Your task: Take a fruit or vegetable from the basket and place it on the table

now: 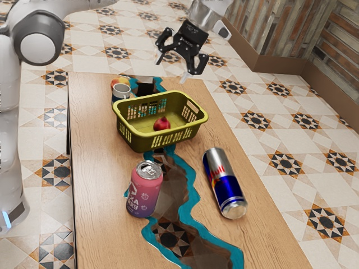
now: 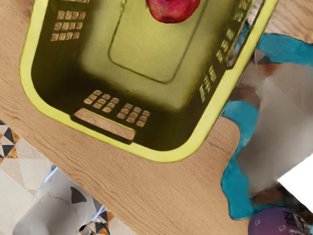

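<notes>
My gripper [image 1: 171,69] is high over the far side of the basket, its two fingers spread wide with nothing between them. The yellow-green basket [image 1: 162,135] stands upright on the table [image 1: 101,185]. Inside it lies one red fruit, a pomegranate by its look [image 1: 161,124], on the basket floor, well below my fingertips. In the wrist view the same pomegranate [image 2: 174,9] is cut by the picture's edge, inside the basket [image 2: 188,151].
A pink-purple can [image 1: 144,190] stands in front of the basket, and a blue-silver can [image 1: 224,184] lies toward the exterior view's right. Behind the basket are a mug [image 1: 121,91] and a reddish-yellow fruit [image 1: 119,81]. The arm's base [image 2: 51,210] is beyond the table edge.
</notes>
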Controlling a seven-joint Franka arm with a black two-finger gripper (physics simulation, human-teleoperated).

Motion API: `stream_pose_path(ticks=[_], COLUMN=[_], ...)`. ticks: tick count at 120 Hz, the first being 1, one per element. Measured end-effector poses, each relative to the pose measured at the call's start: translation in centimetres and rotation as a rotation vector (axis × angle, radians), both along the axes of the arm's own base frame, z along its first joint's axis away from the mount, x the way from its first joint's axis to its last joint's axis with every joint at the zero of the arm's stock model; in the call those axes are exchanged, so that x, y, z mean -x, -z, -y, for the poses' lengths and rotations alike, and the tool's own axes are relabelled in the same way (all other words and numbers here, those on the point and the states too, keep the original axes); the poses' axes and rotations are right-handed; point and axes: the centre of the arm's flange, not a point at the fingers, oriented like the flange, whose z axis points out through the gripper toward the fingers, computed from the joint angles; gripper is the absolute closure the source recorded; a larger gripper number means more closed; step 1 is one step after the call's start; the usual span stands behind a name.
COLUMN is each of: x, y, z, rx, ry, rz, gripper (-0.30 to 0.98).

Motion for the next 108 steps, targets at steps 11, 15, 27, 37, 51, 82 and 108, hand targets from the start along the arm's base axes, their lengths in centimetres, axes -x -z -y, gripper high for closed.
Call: stream_pose_path(ticks=[11,15,27,37,51,82,108], x=[-2.3,-2.7,-2.4,-1.2,7.0,8.6,10.5], y=[0.0,-0.4,-2.8,-3.2,1.7,7.3,13.5], z=[-1.7,-1.1,1.2,0.6,-1.1,-2.6,-1.4], rx=[-0.042,-0.049,-0.059,-0.065,-0.068,-0.064,-0.061], ry=[-0.25,-0.311,-0.455,-0.578,-0.744,-0.877,-0.808], rz=[0.108,0.142,0.224,0.236,0.17,0.233,0.267], gripper=[0.0,0.0,0.0,0.0,0.0,0.0,0.0])
